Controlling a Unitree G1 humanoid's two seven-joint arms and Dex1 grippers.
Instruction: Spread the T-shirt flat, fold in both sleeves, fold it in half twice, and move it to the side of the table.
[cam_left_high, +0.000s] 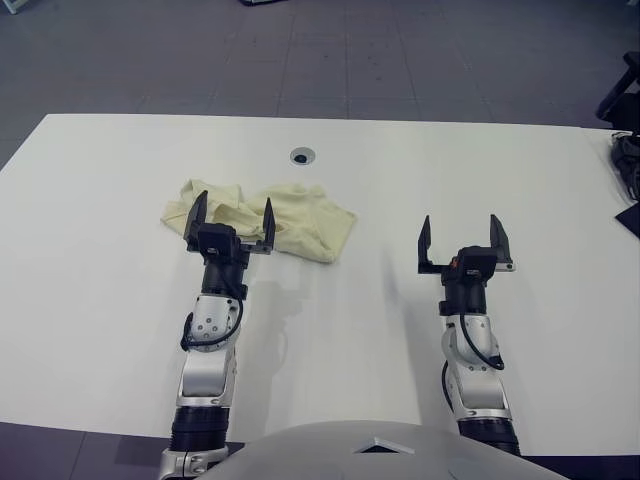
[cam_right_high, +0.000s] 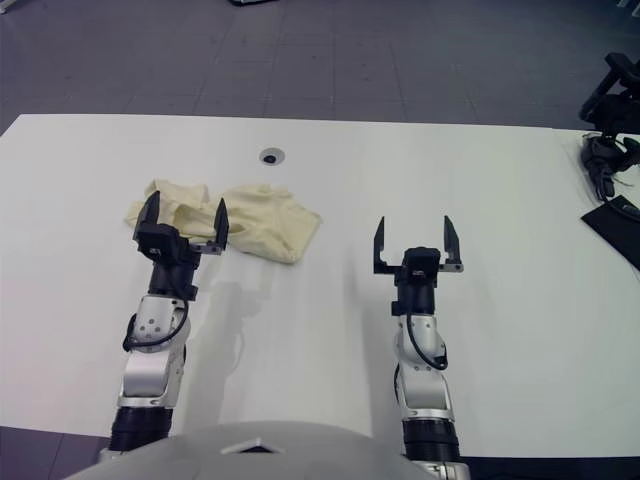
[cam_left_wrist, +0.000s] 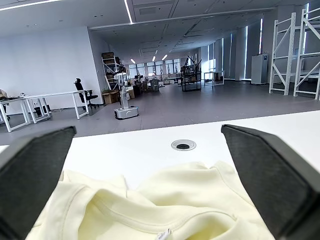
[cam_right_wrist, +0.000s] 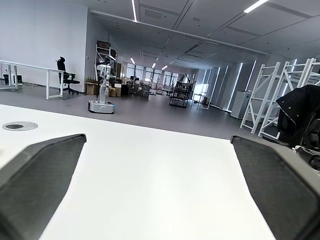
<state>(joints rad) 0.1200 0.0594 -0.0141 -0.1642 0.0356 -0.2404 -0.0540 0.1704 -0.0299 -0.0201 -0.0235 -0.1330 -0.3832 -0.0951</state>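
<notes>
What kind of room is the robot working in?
Probably a big open robotics lab or workshop. Beyond the white table stand tall metal racks, desks with an office chair, and a small wheeled machine parked on the grey floor.

Both jointed arms of silver and black stretched forward from the near side, roughly parallel and well apart. On the left, left arm leaning slightly rightward toward the far end, capped by the black two-fingered left gripper, jaws spread wide, flat dark fingers pointing to the far side. On the right, right arm likewise extended, reaching a little less far, with the black two-fingered right gripper spread equally wide, tips raised.
</notes>
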